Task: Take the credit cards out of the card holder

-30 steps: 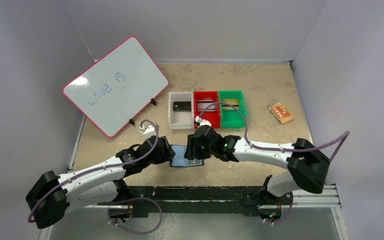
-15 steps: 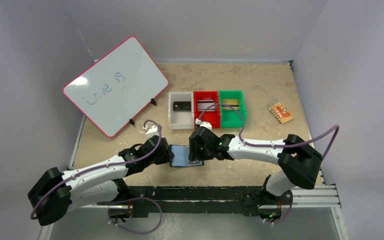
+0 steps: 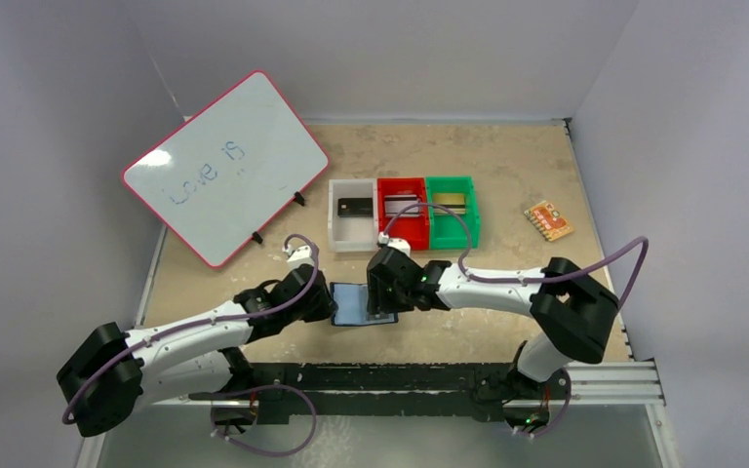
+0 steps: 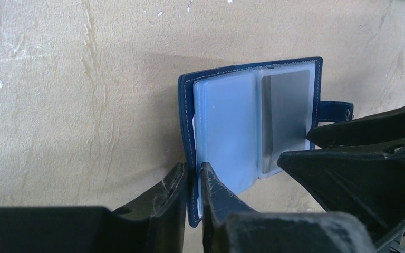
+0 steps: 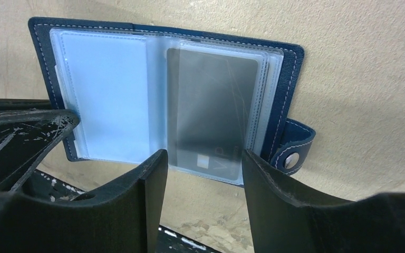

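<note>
The left pincer point(image 4: 192, 173) is pinching the left cover of the open holder point(image 3: 351, 304), lying on the bench point(image 3: 517, 166) between both arms, while the right pincer point(image 5: 203, 162), having edged slightly left, is straddling the grey card point(image 5: 211, 100) half open, gripping nothing, likely readying its pull.

The top external view looks steeply down from high behind the near edge of the table point(image 3: 507, 166), far enough to take in all of it. Each wrist view sits low and close, facing the open card holder point(image 4: 253, 132) from opposite sides; overhead it lies small at lower centre.
</note>
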{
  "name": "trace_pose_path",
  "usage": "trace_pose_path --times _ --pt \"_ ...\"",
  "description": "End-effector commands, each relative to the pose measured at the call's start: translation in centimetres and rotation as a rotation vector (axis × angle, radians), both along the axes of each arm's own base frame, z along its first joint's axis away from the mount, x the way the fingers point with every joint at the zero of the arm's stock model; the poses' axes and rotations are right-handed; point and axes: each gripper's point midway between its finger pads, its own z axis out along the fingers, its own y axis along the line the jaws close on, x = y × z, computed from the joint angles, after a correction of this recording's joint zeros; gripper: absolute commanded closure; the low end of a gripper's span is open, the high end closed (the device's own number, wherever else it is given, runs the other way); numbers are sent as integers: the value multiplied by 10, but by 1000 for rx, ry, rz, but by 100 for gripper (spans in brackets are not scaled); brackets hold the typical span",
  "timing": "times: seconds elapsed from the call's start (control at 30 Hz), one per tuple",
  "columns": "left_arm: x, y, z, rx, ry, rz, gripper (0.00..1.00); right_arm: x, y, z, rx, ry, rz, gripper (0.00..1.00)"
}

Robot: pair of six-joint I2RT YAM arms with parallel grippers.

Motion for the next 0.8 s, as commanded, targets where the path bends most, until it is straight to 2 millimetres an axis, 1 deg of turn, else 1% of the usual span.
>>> trace_pose_path --times 0.0,0.03,0.17,0.23,0.3,0.37,0.5,0.6,0.7,0.77 --pt "3 -10 8 -26 -30 -36 90 10 19 14 62 -27 9 43" --pt "3 -9 6 -26 -26 -34 93 5 27 19 108 -12 43 44" --pt "3 -10 7 -41 -30 -27 97 2 46 42 244 -30 83 44" --pt "3 -10 8 -47 -33 -23 99 3 51 49 268 -38 87 44" --pt "4 -10 8 -47 -34 -20 100 5 52 50 269 -41 85 44" --pt "4 -10 8 -46 -33 -20 100 6 46 45 226 -40 69 44" --pt "3 -8 9 -40 -34 -20 100 13 18 30 73 -50 -12 43" --pt "4 -8 10 -41 -37 -20 100 12 2 23 7 -45 -37 42" --pt "4 -9 10 -44 -38 -23 100 9 -8 18 -20 -42 -51 42" --pt "4 -10 10 -46 -38 -25 100 8 -8 17 -14 -40 -51 41"
